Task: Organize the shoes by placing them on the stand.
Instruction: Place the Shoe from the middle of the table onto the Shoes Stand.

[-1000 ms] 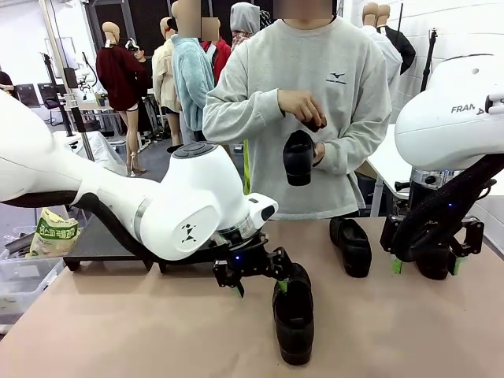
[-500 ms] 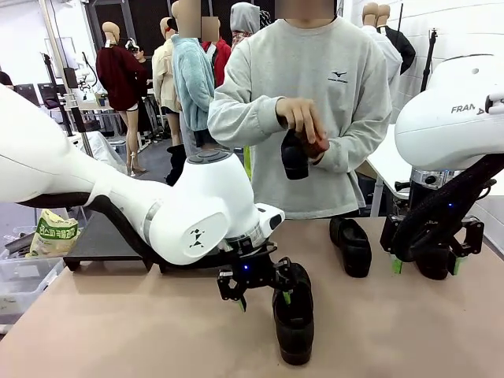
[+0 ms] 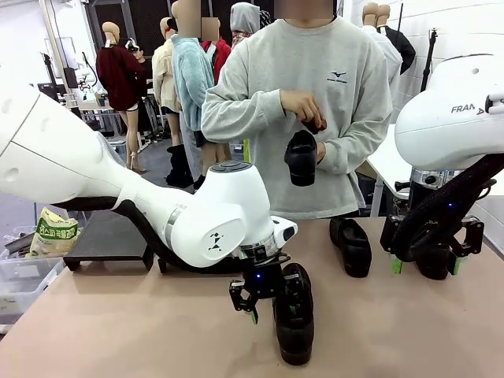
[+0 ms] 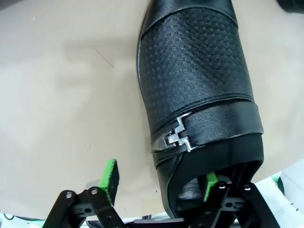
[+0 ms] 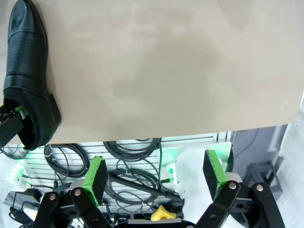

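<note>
Barely begun: one glossy black slip-on shoe (image 3: pixel 294 327) lies at six o'clock by the near edge of the tan surface (image 3: pixel 118 339), with the left gripper (image 3: pixel 272 307) spread astride its heel wall. A second shoe (image 3: pixel 352 246) sits at two o'clock; a person's hand (image 3: pixel 303 106) holds a third shoe (image 3: pixel 300 157). The right gripper (image 3: pixel 426 265) is spread and empty at three. The black stand (image 3: pixel 102 240) at ten looks bare, with open surface between.

Bright, even indoor light from overhead. The table (image 4: pixel 57 95) carries only soft, faint shadows beside the shoe (image 4: pixel 194 71), whose glossy leather shows a pale sheen. The front view is sharp; both wrist views bow at their edges.
</note>
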Controlling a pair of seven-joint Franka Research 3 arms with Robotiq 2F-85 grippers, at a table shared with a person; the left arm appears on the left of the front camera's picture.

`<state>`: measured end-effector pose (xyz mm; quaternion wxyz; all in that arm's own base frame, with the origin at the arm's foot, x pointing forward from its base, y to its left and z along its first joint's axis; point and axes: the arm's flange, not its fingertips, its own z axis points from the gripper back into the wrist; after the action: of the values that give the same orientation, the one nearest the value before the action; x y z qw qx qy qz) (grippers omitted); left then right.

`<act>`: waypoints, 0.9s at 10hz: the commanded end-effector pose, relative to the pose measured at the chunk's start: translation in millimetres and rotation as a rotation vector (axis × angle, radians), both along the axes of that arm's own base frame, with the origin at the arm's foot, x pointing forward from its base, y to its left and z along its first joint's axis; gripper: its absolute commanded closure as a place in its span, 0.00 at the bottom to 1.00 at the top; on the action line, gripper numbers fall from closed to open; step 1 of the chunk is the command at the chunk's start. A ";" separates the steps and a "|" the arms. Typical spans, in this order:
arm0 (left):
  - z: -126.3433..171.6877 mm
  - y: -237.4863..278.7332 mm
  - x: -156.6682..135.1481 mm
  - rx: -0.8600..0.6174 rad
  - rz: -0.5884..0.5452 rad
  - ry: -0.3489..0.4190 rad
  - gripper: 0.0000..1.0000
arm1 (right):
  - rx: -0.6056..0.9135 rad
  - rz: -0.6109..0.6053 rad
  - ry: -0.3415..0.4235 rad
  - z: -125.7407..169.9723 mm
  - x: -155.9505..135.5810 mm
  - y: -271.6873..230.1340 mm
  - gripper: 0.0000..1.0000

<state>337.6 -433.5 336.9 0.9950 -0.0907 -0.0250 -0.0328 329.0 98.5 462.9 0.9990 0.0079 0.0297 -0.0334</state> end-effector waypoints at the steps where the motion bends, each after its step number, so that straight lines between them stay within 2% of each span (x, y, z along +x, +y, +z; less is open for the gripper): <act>1: 6.3 -11.2 2.4 0.032 -0.004 -0.010 0.47 | 0.002 -0.007 0.002 -0.1 -0.4 1.6 0.00; 4: 2.8 -11.9 0.2 0.052 -0.008 -0.005 1.00 | 0.002 -0.007 0.002 -0.1 -0.4 1.6 0.00; 7: 3.4 -9.9 -0.2 0.048 -0.007 0.042 1.00 | 0.002 -0.007 0.002 -0.1 -0.4 1.6 0.00; 9: 2.8 -10.7 -0.3 0.044 -0.014 0.046 1.00 | 0.002 -0.007 0.002 -0.1 -0.4 1.6 0.00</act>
<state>335.8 -438.8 339.6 0.9965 -0.0742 -0.0081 -0.0375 329.0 98.5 462.9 0.9990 0.0079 0.0297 -0.0334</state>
